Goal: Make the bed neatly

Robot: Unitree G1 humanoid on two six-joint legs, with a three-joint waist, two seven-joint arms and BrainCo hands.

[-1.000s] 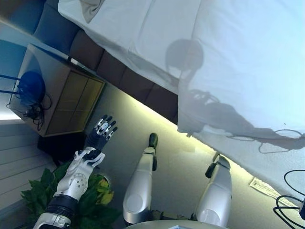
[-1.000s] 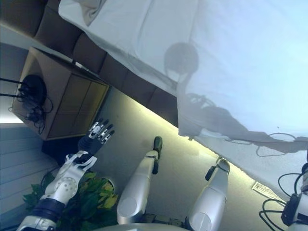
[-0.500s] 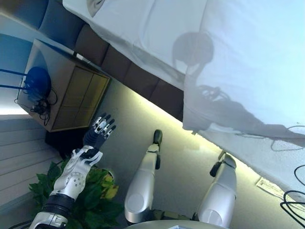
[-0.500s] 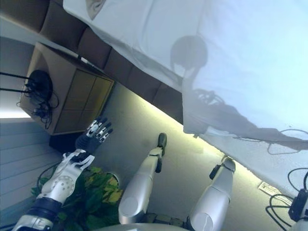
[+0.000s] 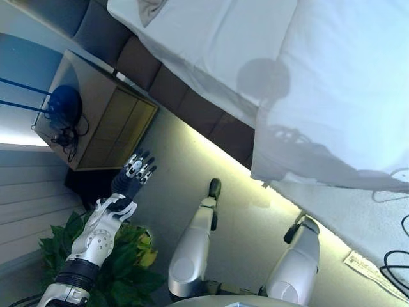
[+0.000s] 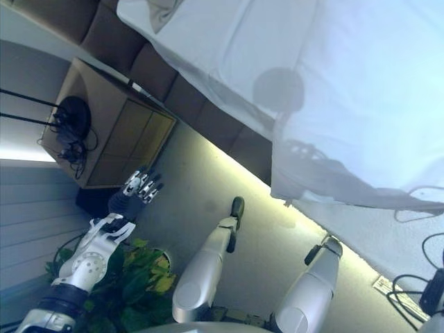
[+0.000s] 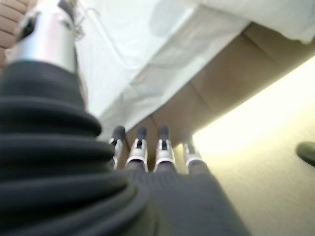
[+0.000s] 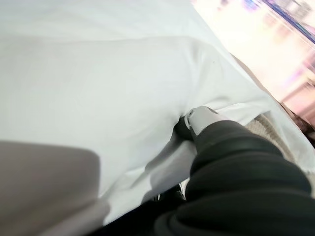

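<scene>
Bedside cabinet of pale wood point(image 5: 96, 115) and leafy green plant point(image 5: 121, 268) flank your left hand point(image 5: 131, 176), fingers straight, off the bed. Your right hand point(image 8: 199, 120) clutches the white sheet point(image 5: 332, 83) on the brown-sided mattress point(image 5: 192, 109).

Right hand point(image 8: 199, 119): fingers are closed on the white cover point(image 8: 98, 98) and hold it. In both eye views that hand is out of the pic. Bed point(image 5: 345, 77) is cut off at the top and right edges. Pillow point(image 5: 150, 9), far left on the bed: only a corner shows. Plant point(image 5: 128, 256) is partly behind the left arm. Paper point(image 5: 370, 268) on the floor: print too small to tell.
</scene>
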